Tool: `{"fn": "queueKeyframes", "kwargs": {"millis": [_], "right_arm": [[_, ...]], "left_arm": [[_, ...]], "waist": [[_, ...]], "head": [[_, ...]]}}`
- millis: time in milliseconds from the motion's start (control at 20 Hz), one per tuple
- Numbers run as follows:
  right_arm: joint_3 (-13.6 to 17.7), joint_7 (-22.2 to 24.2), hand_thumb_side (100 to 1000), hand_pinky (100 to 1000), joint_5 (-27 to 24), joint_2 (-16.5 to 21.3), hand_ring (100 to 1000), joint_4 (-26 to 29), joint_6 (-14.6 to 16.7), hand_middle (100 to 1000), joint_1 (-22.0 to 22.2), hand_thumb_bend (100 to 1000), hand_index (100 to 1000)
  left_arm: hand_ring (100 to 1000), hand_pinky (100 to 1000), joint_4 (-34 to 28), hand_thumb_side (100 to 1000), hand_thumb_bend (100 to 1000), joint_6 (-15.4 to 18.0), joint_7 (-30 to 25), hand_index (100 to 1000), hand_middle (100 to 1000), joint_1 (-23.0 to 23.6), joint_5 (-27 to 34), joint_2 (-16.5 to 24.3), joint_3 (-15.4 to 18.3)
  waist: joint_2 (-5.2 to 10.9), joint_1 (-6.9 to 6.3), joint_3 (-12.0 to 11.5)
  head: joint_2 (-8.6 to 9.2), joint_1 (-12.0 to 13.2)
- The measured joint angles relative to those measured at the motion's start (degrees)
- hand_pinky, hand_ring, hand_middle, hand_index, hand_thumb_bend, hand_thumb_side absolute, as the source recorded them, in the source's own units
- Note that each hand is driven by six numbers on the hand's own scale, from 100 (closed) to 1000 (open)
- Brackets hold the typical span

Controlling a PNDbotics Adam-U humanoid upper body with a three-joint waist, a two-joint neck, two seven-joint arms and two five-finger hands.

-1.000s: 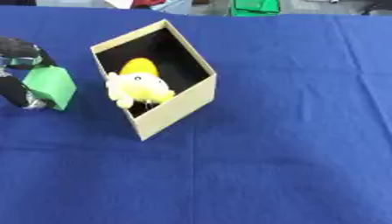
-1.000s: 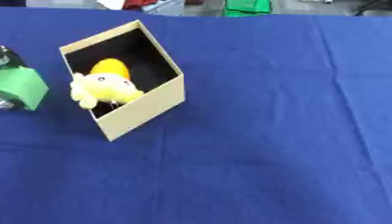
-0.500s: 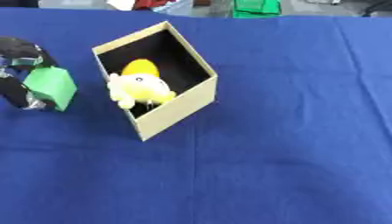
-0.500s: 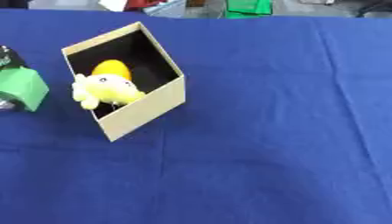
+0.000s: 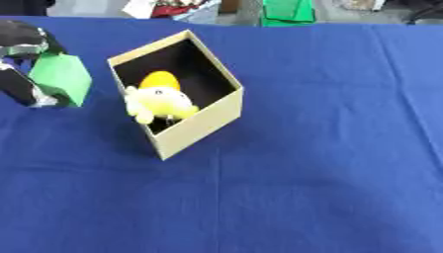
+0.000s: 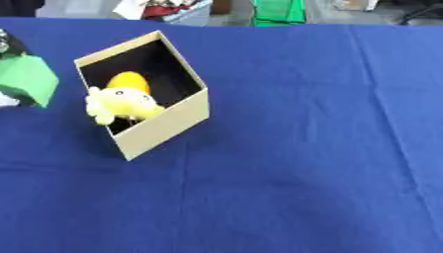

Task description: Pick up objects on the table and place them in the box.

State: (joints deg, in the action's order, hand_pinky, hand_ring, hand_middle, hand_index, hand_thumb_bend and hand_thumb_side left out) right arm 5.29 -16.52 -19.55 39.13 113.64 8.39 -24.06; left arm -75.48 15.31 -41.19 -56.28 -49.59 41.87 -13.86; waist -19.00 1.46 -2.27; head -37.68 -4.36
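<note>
Left hand at frame's left edge grips green block, just left of open cardboard box holding yellow plush.

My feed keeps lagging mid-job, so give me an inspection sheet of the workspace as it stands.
Surface: blue cloth-covered table.
Job's things: tan cardboard box, open; pale yellow plush toy at its near-left edge, an orange-yellow rounded thing behind it inside; green block in the left hand.
Clutter: nothing seen.
Hands: left hand shut on the green block, left of the box; right not in view.
Cables: nothing seen.
Surroundings: green items beyond the far edge.
</note>
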Motion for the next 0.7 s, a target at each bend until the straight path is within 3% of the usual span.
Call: {"fn": "queueKeyframes", "kwargs": {"millis": [350, 700], "right_arm": [[0.01, -0.06, 879, 899, -0.3, 0.0, 877, 0.0, 0.06, 757, 0.33, 100, 877], [0.01, -0.06, 878, 900, -0.59, -0.04, 877, 0.0, 0.06, 756, 0.3, 100, 877]], "left_arm": [[557, 433, -6.89, 468, 100, -3.38, 4.51, 699, 537, -1.56, -0.17, -1.91, -0.42], [558, 426, -9.75, 482, 100, -5.92, 6.2, 701, 540, -3.04, 0.96, -5.04, -1.95]], "waist": [[0.4, 0.08, 0.0], [0.67, 0.08, 0.39]], "head": [[-1.06, -2.99], [-1.07, -5.23]]}}
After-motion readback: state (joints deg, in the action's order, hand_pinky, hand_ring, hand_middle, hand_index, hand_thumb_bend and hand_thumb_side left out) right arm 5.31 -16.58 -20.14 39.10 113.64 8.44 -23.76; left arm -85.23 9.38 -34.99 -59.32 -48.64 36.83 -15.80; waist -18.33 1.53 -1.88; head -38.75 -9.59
